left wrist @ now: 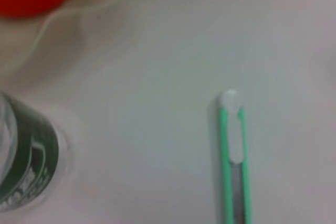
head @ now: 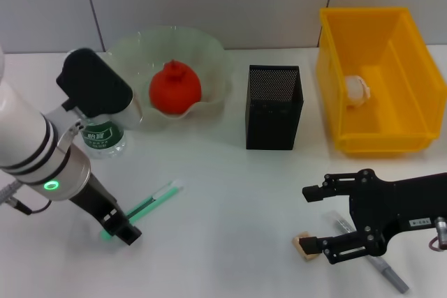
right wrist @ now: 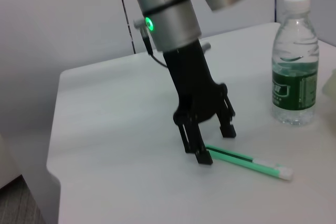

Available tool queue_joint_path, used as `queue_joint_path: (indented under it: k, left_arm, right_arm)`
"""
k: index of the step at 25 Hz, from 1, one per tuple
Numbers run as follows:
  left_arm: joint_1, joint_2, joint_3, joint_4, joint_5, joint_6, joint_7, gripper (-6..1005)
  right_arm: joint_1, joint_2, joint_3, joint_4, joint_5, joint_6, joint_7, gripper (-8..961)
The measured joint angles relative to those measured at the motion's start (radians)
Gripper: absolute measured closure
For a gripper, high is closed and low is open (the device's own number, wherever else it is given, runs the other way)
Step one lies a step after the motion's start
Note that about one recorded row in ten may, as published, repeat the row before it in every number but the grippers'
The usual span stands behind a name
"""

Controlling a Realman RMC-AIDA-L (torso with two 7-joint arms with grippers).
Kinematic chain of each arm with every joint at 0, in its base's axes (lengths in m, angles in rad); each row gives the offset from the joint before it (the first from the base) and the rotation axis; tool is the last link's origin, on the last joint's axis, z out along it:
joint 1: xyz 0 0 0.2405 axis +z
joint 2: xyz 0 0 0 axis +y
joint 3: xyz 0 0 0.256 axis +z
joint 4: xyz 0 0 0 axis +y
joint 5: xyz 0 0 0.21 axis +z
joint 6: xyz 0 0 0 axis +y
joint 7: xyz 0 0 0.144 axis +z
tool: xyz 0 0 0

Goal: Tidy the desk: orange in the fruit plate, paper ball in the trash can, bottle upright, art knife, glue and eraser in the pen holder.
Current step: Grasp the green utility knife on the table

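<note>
One bottle [right wrist: 295,61] upright | head view: left tool [head: 120,230] hides it

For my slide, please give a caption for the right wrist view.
Left tool open, fingers straddling one end of the green art knife on the table; bottle standing upright nearby.

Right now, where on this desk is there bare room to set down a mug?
The widest bare patch lies mid-desk, in front of the black pen holder, between the green art knife and the right pincer. It is crowded at the left pincer over the knife, and by the eraser.
</note>
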Motion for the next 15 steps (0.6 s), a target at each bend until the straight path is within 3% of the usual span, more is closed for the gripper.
queue_joint_path:
  k: [6, 15]
  left_arm:
    - [-0.017, 0.001, 0.007, -0.071, 0.018, -0.052, 0.005, 266]
    - [-0.035, 0.001, 0.015, -0.067, 0.027, -0.022, -0.001, 270]
  right_arm:
    - [0.006, 0.000, 0.000, 0.010, 0.004, -0.001, -0.005, 131]
    - [0.007, 0.000, 0.001, 0.022, 0.004, 0.006, -0.006, 131]
